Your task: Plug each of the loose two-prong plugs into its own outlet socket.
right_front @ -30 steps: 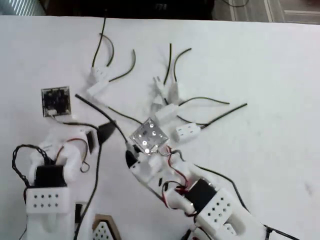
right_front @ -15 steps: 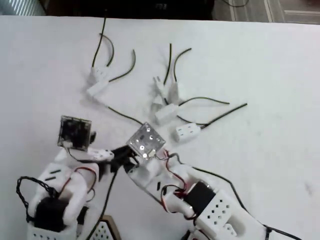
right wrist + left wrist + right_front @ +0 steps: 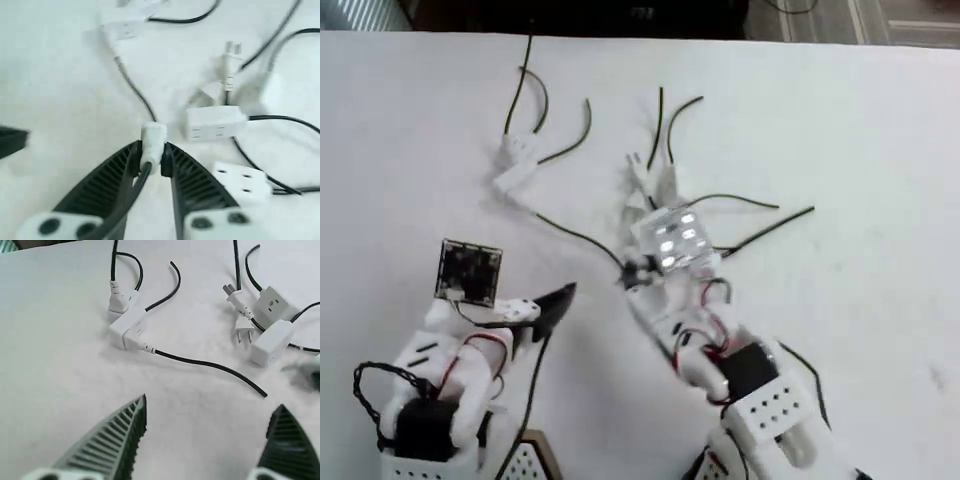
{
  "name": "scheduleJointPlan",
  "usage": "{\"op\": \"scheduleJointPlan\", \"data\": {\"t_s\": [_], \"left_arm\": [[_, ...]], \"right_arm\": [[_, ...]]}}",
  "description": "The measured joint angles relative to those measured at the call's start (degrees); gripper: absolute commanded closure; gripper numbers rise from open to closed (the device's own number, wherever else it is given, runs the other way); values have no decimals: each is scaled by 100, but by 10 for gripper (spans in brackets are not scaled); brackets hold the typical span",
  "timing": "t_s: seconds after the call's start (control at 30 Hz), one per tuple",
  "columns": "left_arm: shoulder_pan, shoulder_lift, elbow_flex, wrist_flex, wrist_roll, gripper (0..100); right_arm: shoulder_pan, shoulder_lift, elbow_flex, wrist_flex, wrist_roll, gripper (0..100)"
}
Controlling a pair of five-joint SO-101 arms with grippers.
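Ribbed right gripper, pinching seemingly plastic plug

The white table was viewed from a fixed camera set high on the near side and faced downward, with both arms at the near edge. The left wrist camera was carried low behind the left gripper, whose fingers were spread, and was faced across the table toward its far side. The right wrist camera was set close behind the right gripper, closed on a white plug, and was faced forward and downward. A loose two-prong plug and the far-left outlet block were shared by all three views.
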Motion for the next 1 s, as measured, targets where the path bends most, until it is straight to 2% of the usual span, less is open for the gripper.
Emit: {"op": "scheduleJointPlan", "data": {"t_s": [0.13,0.27,0.5,0.73,0.87,1.0], "left_arm": [[-44,26,0,-53,-325,627],[167,712,-343,-70,-378,626],[1037,3648,-2119,-70,-378,625],[1978,6752,-4132,-79,-1116,625],[2418,7982,-4870,-79,-1459,625],[2910,8747,-5275,-316,-1582,626]], "right_arm": [[1011,9,0,-105,-237,981],[1407,9,0,-281,-457,981],[2110,9,0,-527,-721,981],[3288,9,0,-932,-1196,981],[3877,9,0,-1178,-1424,981],[4141,9,0,-1248,-1477,981]]}}
